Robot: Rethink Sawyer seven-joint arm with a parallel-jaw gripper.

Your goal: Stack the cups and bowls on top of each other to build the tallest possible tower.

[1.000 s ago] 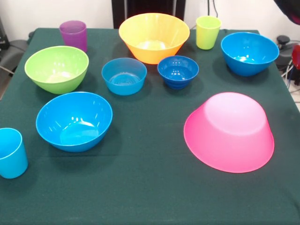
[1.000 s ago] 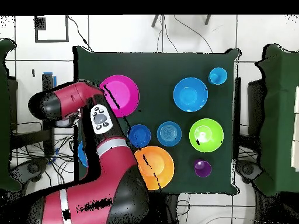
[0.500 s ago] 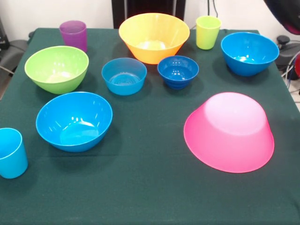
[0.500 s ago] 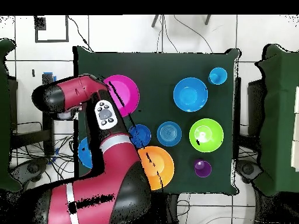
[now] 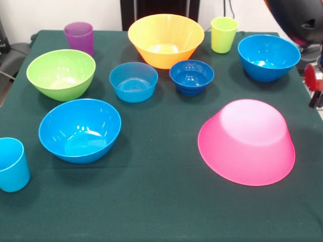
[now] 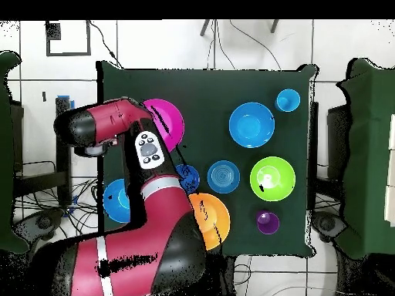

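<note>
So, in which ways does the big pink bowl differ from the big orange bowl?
The pink bowl lies upside down, base up; the orange bowl stands upright, opening up. The pink one sits at the table's front, alone; the orange one sits at the far edge, between two cups. Both are big, glossy, round.

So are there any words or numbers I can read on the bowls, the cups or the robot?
None can be read.
The glossy plastic bowls and cups on the dark green tablecloth are plain.
The button panel on the red and black robot arm has marks too small to read.
</note>
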